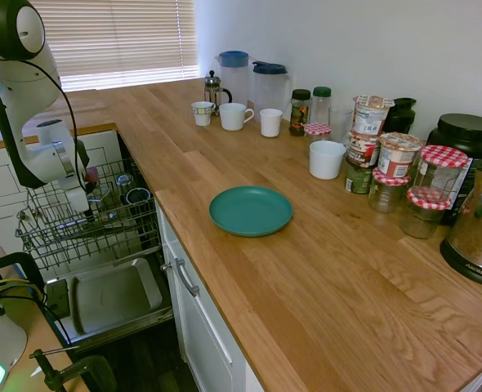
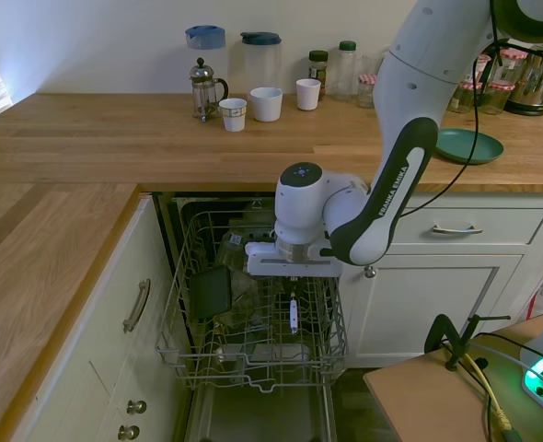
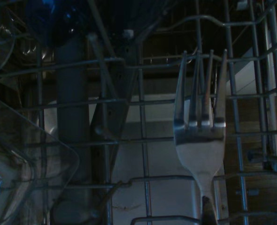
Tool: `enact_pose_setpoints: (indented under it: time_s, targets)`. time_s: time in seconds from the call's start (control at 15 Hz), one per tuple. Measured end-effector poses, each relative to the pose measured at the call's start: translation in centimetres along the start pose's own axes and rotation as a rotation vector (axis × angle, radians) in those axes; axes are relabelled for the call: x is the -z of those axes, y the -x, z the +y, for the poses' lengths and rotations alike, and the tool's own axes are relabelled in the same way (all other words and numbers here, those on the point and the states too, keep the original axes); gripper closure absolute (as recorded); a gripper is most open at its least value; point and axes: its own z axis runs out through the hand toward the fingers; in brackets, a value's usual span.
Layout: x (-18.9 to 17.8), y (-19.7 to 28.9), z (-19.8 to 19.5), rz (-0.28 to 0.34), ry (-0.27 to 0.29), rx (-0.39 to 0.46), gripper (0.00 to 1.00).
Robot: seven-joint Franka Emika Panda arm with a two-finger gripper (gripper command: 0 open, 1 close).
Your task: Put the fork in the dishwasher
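We have the gripper [image 2: 293, 293] lowered over the dishwasher [image 2: 253, 331], just above the pulled-out wire rack [image 2: 184, 276], and the fork [image 2: 294, 315] hangs from it, tines pointing down into the basket. From the second exterior view the fingers appear closed on the top of the handle, with only a narrow gap between them taken up by the handle itself. The wrist view confirms what we hold — four tines and the neck of the fork [image 3: 200, 136] stand out pale against the rack wires behind.

We judge the fork to be light, rigid and smooth: polished metal that will not bend or break, but that can swivel or slide in a pinch taken at one end. The grip sits on the slim handle, which seems to us the right place, since the flat faces give the pads something to bear on and the head is left free to enter the rack. Held so far from its middle, though, it may swing like a pendulum if the arm jolts.

The tines look to be at about the level of the upper wires, among them rather than resting on anything. We think the risk lies in the tines catching on a wire — or slipping through the mesh once released. Dark items [image 2: 211, 293] already sit in the rack to one side, apart from the fork.
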Motion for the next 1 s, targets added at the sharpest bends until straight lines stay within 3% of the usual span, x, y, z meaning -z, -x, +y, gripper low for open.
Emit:
enact_pose_setpoints:
  time_s: [0.53,1.0]
  targets:
    - [1.0,-0.4,-0.6,0.011,-0.019,-0.001,0.00]
    - [12.1,0.8,0.2,0.063,-0.073,0.030,0.00]
